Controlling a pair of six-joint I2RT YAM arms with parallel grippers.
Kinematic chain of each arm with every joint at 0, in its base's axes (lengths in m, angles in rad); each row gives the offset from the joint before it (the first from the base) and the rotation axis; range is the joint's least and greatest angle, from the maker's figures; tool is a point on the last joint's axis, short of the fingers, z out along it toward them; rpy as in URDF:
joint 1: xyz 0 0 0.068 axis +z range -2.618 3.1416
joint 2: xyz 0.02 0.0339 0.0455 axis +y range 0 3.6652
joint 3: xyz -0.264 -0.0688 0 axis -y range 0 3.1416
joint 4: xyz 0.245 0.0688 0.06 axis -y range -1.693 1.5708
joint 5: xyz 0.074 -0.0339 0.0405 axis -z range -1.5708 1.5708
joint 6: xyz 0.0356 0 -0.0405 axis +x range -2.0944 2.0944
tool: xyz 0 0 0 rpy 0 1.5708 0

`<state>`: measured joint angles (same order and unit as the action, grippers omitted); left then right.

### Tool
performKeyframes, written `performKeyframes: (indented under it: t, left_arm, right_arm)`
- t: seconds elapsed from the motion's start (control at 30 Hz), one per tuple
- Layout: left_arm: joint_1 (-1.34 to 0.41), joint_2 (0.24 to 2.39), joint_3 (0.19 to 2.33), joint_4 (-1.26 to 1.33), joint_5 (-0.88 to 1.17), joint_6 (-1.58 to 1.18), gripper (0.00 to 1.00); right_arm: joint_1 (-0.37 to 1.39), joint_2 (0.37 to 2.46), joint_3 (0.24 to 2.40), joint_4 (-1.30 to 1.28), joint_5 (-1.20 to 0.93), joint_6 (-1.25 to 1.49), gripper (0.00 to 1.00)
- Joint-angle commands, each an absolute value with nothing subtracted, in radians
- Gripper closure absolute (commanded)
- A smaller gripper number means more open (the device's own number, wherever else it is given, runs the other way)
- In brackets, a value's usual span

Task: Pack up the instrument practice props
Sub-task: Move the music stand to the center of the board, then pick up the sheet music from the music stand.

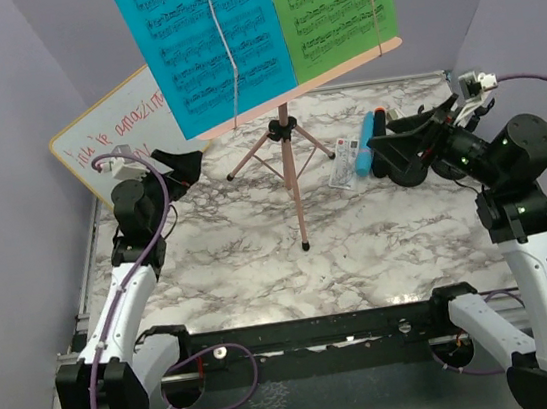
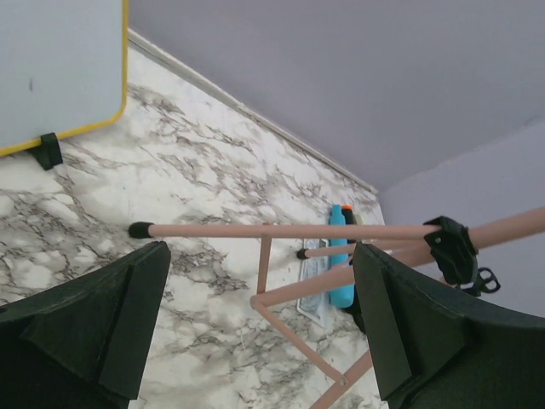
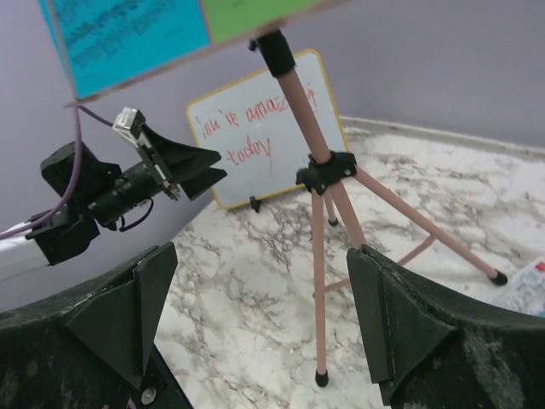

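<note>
At the far left, a yellow-framed whiteboard (image 1: 108, 135) is stood on the bench (image 1: 252, 268). Just beside it the left gripper (image 1: 184, 166) is held off the bench, its fingers (image 2: 119, 324) spread wide with nothing between them. The pink tripod music holder (image 1: 293, 177) is stood upright mid-bench, the blue music sheet (image 1: 207, 42) and green music sheet (image 1: 333, 5) carried side by side on its tray. Further right, the blue microphone (image 1: 372, 131) is laid flat near the back, the right gripper (image 1: 388, 154) held high above the bench, fingers wide and empty.
</note>
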<state>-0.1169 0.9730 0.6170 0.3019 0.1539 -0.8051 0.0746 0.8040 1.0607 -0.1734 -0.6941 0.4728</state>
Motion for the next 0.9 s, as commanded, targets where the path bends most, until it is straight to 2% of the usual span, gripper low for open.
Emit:
performKeyframes:
  t: [0.0,0.27,0.6,0.87]
  left_arm:
    - [-0.035,1.004,0.711,0.165,0.205,-0.8,0.04]
    - [0.146,1.052,0.825,0.176,0.37,-0.891,0.07]
    - [0.15,0.995,1.185,-0.173,0.342,-0.717,0.07]
    - [0.107,1.008,1.496,-0.391,0.342,-0.615,0.07]
  right_arm:
    - [0.111,0.866,1.187,-0.212,-0.77,0.492,0.12]
    - [0.333,0.992,1.39,-0.221,-0.677,0.449,0.13]
    - [0.521,1.198,1.607,-0.19,-0.621,0.405,0.15]
    - [0.582,1.375,1.795,-0.191,-0.573,0.397,0.21]
